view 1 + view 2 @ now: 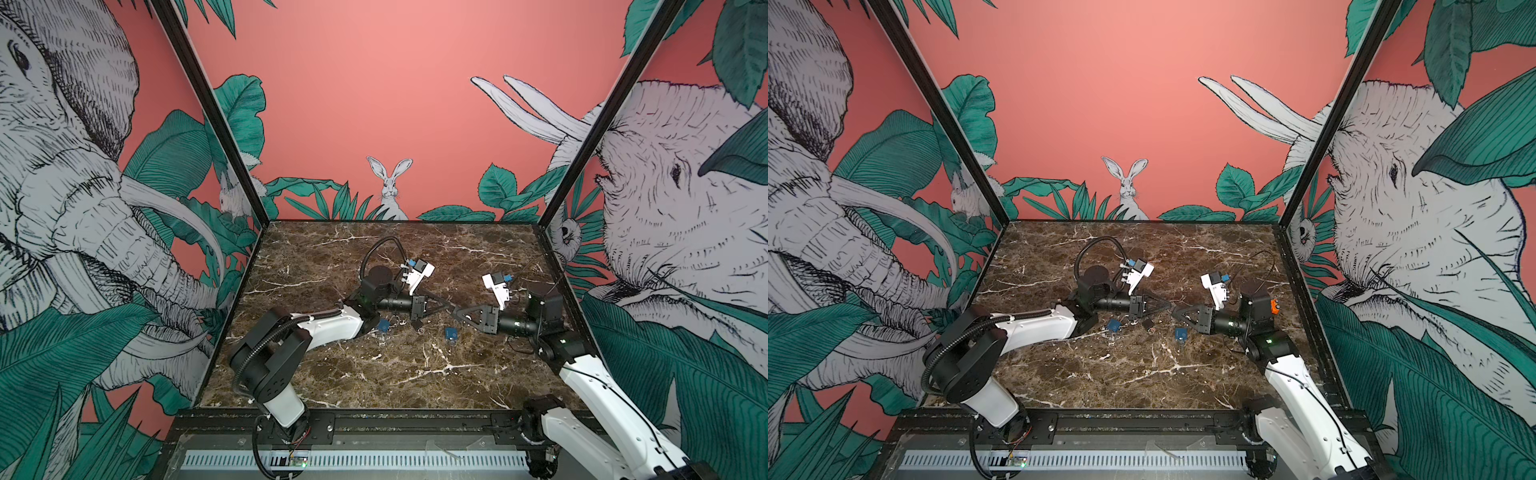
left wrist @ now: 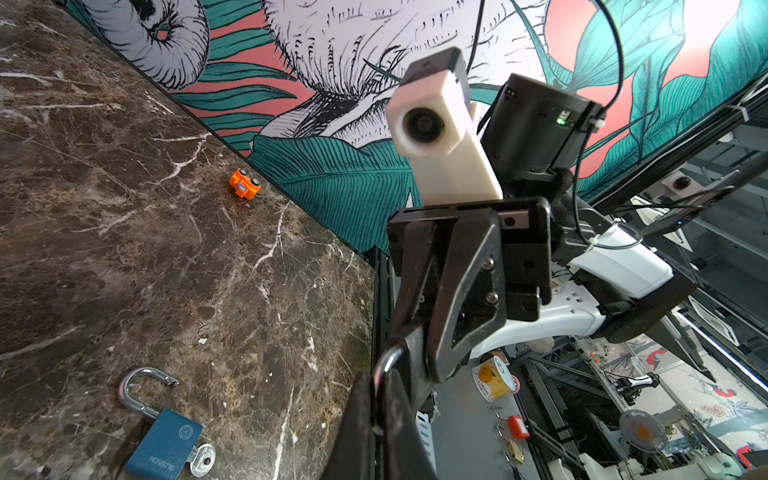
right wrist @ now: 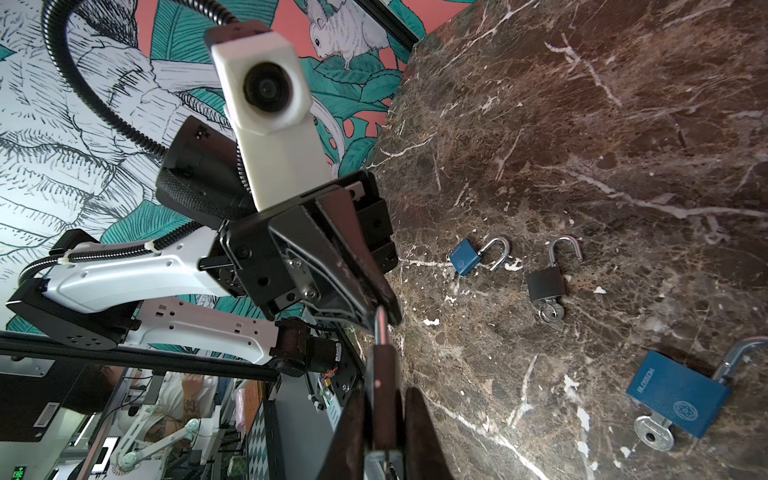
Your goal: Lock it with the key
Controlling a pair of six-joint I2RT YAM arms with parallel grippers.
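A dark padlock (image 3: pixel 381 374) hangs above the table between my two grippers, which meet tip to tip in both top views. My right gripper (image 3: pixel 383 419) (image 1: pixel 458 312) is shut on its body. Its silver shackle (image 2: pixel 385 360) runs into my left gripper (image 2: pixel 380 401) (image 1: pixel 450 306), which is shut on it. A bit of silver metal shows at the body's near end in the right wrist view; I cannot tell whether it is the key. On the table lie a blue padlock (image 1: pixel 451 333) with a key (image 3: pixel 653 434), a black padlock (image 1: pixel 417 320) with a key (image 3: pixel 550 312), and a smaller blue padlock (image 1: pixel 383 325), all with open shackles.
The marble table (image 1: pixel 395 374) is walled by printed panels at the back and both sides. A small orange object (image 2: pixel 245 184) lies by the right wall. The three loose padlocks sit just in front of the grippers.
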